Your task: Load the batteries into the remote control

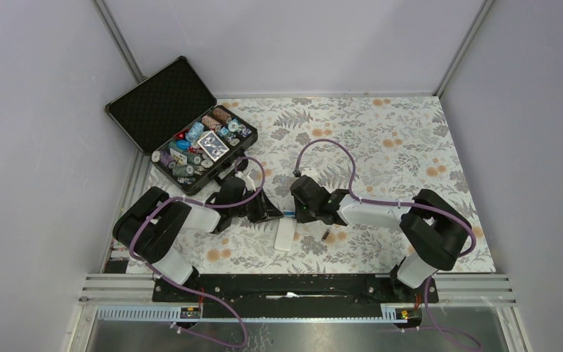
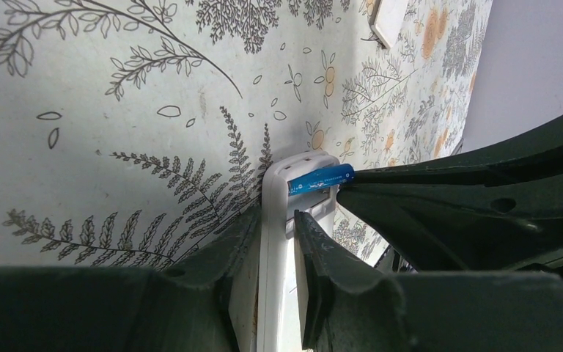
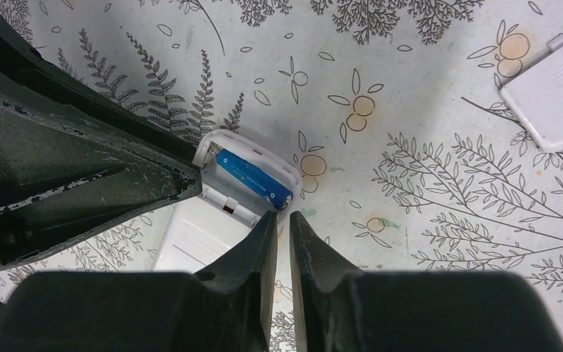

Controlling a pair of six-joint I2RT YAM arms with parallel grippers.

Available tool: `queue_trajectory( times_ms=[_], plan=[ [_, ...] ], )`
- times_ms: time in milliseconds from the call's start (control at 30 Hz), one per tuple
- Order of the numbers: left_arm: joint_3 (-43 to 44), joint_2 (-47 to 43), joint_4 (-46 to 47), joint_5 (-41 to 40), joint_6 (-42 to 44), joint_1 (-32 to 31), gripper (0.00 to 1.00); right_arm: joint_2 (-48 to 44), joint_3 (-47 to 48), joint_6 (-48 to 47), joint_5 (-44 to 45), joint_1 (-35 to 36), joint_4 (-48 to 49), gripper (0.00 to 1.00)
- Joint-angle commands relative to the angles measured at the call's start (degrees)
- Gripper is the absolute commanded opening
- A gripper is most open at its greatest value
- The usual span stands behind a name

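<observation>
Lying in the remote control (image 3: 190, 238) — blue battery (image 3: 253, 178), long axis crosswise.

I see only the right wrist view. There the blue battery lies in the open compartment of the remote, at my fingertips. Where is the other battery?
Observer: In the top view, the dark reddish battery lies on the cloth, right of the remote control and apart from it.
Operator: Does the left gripper hold the remote?
Observer: In the left wrist view, the left gripper has one finger close on each side of it.
Operator: What else is on the table?
Observer: An open black case with poker chips sits at the far left.
</observation>
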Motion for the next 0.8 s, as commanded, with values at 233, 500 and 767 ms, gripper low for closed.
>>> queue_trajectory(
  times_ms=[233, 500, 767],
  plan=[
    [-0.4, -0.5, 3.7, 1.1, -0.6, 0.4, 0.25, -4.0, 1.6, -0.6, -1.1, -0.4, -0.3, 0.24],
    [-0.7, -0.8, 3.6, 1.3, -0.8, 0.4, 0.22, -2.2, 3.7, -1.5, 0.9, -0.4, -0.4, 0.26],
    [-0.8, -0.6, 3.5, 1.4, -0.8, 0.4, 0.19, -0.2, 5.8, -2.6, 3.1, -0.6, -1.6, 0.25]
  ],
)
